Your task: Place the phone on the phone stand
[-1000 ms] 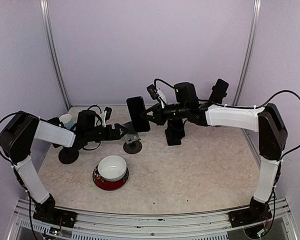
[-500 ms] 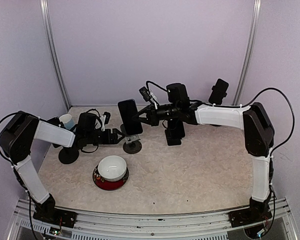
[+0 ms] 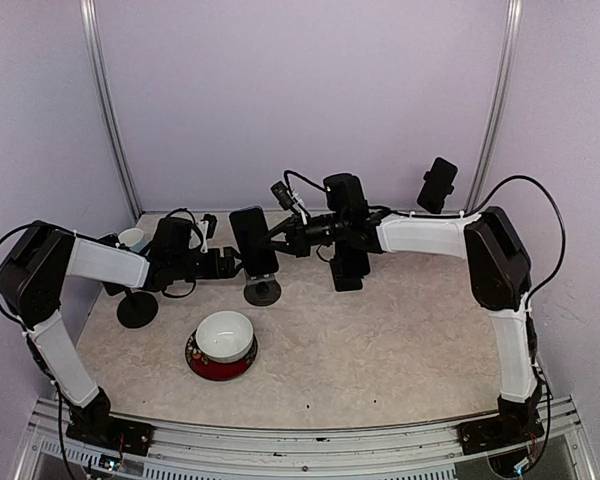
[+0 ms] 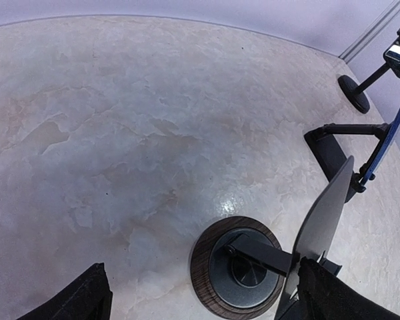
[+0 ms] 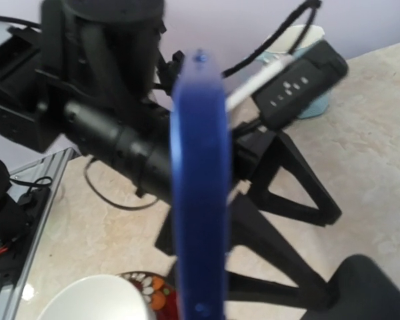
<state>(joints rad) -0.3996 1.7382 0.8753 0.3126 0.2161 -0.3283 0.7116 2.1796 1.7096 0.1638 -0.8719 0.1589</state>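
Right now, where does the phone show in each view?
Top external: phone at centre, just above the phone stand base.
Left wrist: phone at right edge, a blue sliver.
Right wrist: phone at centre, blue, edge-on.
Shared landmark: left gripper, close beside it in all three.

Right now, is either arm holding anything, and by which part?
The right gripper pinches the blue-edged black phone, held upright, by its long side edge. The left gripper holds nothing; its jaws stand open near the grey phone stand.
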